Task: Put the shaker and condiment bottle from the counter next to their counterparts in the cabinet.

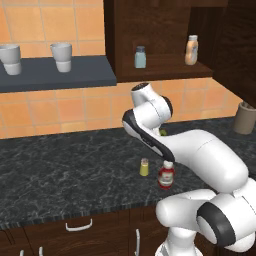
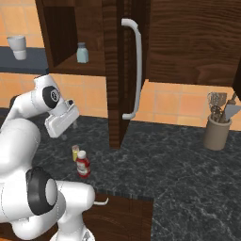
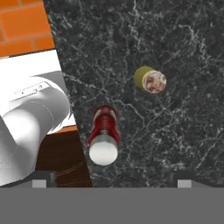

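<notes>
Across the lower half of the left base frame runs the black, white-veined bench (image 1: 60, 170), with the dark brown cabinet (image 1: 125, 30) standing open at the upper centre. On the cabinet's shelf stand the pale blue-grey shaker (image 1: 140, 57) and, well apart to its right, the orange-tan bottle (image 1: 191, 50). At the right edge of the right base frame a tan crock (image 2: 217, 133) on the bench holds kitchen utensils (image 2: 221, 104). On the grey-blue wall shelf (image 1: 55, 74) at upper left rest two white cups (image 1: 61, 56).

Near the bench's front edge stands the red condiment bottle (image 1: 166, 176), white-capped with a pale label patch, and just beside it, to its left and apart, the shorter yellow shaker (image 1: 144, 167) with a silvery cap.

At the bottom of the hand frame, the pincer (image 3: 112, 179) looks down from above both: the bottle sits left of centre, the shaker higher and to the right. Its tips stand wide apart, holding nothing.
</notes>
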Tool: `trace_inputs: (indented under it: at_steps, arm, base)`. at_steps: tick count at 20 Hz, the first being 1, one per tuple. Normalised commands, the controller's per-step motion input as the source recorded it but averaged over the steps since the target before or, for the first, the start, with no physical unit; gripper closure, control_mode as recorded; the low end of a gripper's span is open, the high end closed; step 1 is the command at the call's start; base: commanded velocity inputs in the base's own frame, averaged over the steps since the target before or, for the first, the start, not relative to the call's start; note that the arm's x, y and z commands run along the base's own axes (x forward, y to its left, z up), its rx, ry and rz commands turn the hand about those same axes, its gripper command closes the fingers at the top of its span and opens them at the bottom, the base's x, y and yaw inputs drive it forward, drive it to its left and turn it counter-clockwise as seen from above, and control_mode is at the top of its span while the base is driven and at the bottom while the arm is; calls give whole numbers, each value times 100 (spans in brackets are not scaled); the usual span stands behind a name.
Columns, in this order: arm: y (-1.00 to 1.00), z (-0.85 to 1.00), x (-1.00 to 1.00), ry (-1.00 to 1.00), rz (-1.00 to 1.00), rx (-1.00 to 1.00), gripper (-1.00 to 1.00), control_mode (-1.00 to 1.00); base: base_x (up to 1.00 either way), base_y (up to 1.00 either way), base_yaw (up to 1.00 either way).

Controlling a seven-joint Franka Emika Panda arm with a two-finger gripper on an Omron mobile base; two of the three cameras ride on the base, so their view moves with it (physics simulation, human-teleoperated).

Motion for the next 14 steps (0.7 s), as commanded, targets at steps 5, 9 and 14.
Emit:
trace_inputs:
  at_steps: [5, 9, 14]
  arm:
    - [0, -28, 17, 1, 0, -3, -100, -100]
    - [0, -34, 0, 0, 0, 0, -100, -100]
    - [0, -23, 0, 0, 0, 0, -100, -100]
  base:
    - [0, 0, 0]
    - [0, 0, 0]
    - [0, 0, 0]
